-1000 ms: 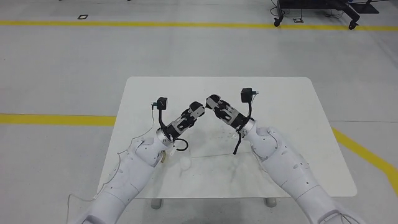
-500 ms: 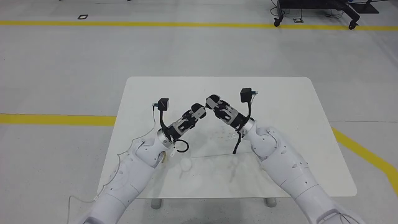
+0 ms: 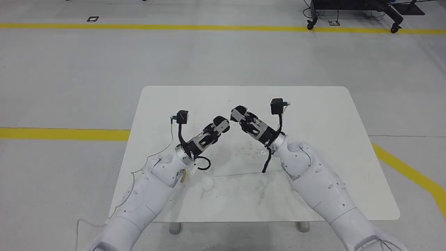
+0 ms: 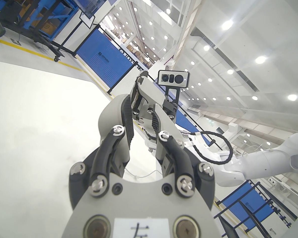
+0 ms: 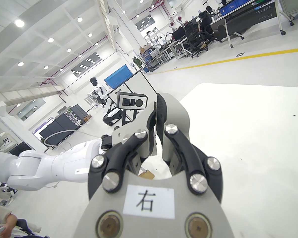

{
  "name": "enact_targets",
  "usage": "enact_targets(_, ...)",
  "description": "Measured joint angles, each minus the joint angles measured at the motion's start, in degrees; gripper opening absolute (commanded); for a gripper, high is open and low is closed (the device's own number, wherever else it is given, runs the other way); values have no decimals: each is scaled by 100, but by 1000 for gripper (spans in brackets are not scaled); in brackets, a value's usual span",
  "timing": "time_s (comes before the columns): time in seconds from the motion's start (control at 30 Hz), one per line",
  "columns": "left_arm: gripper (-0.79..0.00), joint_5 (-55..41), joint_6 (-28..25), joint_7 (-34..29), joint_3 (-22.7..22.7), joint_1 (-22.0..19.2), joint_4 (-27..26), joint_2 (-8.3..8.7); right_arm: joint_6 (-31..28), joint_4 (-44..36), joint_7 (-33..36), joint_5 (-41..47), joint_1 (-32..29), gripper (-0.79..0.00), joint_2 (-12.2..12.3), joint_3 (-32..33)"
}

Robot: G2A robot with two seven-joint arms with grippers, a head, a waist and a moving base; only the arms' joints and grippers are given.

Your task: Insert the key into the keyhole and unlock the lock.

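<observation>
Grippers nose to nose over mid-table; key and lock too small for us to make out.
We see the left gripper (image 3: pixel 224 122) at 7 o'clock of the meeting point, its pads (image 4: pixel 127 120) standing apart, and the right gripper (image 3: pixel 237 114) at 4 o'clock, pads (image 5: pixel 161 115) drawn together; whether they pinch the key we cannot tell. We judge key and lock to sit where the tips meet. A key should be light, stiff, thin and slick: hold its head and leave the blade free. The lock is denser, best taken by its body. The white table (image 3: pixel 313 104) looks smooth and hard. Beyond it lie a yellow floor line (image 3: pixel 209 26) at 12 o'clock and a dark cart (image 3: pixel 355 3) at 1 o'clock.
</observation>
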Motion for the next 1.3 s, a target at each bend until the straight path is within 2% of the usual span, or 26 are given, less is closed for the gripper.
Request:
enact_targets(0.27, -680, -199, -61, -73, -2, -15, 42, -26, 0, 1, 90, -25, -3, -785, -24, -23)
enact_targets(0.33, -714, -254, -61, -117, -4, -16, 35, -28, 3, 7, 100, -35, 2, -785, -29, -19)
enact_targets(0.47, -723, -322, -60, -189, -17, -16, 36, -29, 7, 13, 107, -56, 6, -785, -37, -7)
enact_targets(0.97, -650, -187, 27, -225, -33, -27, 98, -60, -7, -35, 165, -69, -5, -785, -58, 59)
enact_targets(1.3, -711, -322, -50, -223, -105, -17, 108, -68, -6, -2, 237, -81, 4, -785, -92, 7)
